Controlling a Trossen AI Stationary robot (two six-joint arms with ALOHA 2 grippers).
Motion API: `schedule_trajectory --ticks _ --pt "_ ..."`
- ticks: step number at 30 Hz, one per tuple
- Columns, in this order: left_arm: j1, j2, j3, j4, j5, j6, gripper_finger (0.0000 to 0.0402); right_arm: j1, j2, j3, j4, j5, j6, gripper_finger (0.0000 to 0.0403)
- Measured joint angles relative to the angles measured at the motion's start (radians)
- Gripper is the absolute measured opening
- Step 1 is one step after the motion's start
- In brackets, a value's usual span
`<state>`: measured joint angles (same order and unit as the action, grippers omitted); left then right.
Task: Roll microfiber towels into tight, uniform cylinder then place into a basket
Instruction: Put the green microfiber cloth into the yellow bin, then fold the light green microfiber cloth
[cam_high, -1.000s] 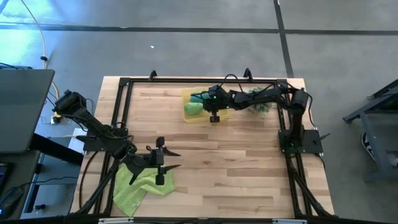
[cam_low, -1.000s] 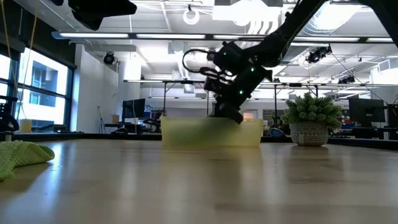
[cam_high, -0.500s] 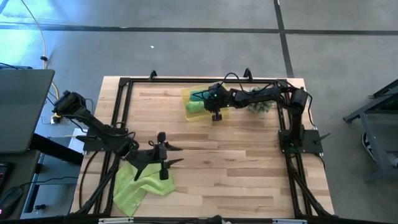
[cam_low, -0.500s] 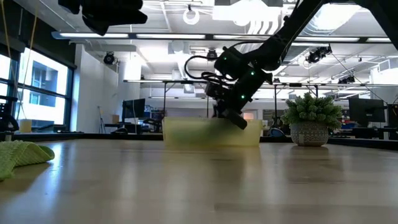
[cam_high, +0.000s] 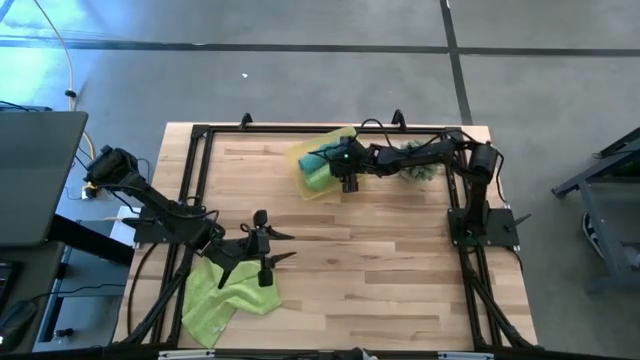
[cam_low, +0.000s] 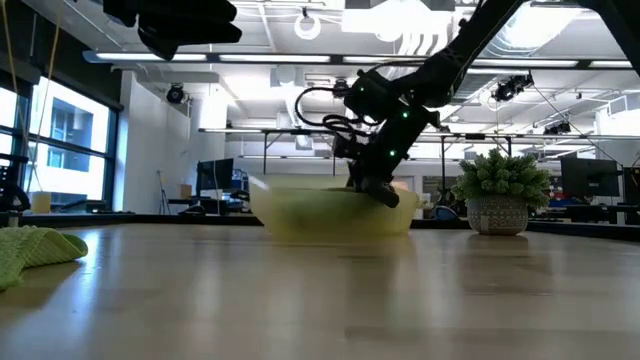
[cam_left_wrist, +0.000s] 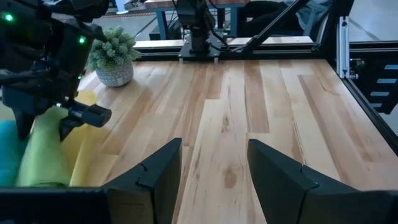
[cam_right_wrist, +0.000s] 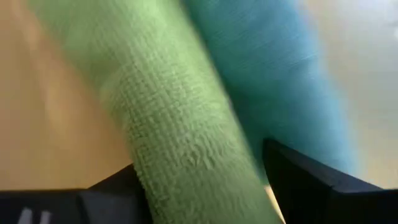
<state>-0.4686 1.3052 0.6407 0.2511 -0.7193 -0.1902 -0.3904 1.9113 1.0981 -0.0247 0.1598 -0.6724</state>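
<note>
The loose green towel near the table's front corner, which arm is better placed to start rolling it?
Left. The left tool hovers open right at the edge of the loose lime-green towel. The right tool is far across the table at the yellow basket, over the rolled green towel and teal towel.

Spiky green plant (cam_low: 503, 174) in a pale pot (cam_low: 497, 214) is standing on the wooden surface (cam_high: 380, 260) near its back right corner. Yellow cable (cam_high: 55, 45) is trailing across grey floor (cam_high: 300, 80) at left.
</note>
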Motion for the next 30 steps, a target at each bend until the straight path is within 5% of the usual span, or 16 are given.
schedule_trajectory --ticks 13,22,30 --pt "0.000 0.000 0.000 0.014 0.001 0.000 0.0172 0.000 -0.126 0.000 -0.163 -0.163 0.107 0.0223" --pt "0.000 0.000 0.000 0.031 0.001 0.002 0.0172 -0.002 -0.153 0.000 -0.262 -0.169 0.134 0.0223" --pt "0.002 0.000 0.000 0.037 -0.007 -0.113 0.0172 0.007 -0.329 0.000 -0.327 -0.157 0.264 0.0222"
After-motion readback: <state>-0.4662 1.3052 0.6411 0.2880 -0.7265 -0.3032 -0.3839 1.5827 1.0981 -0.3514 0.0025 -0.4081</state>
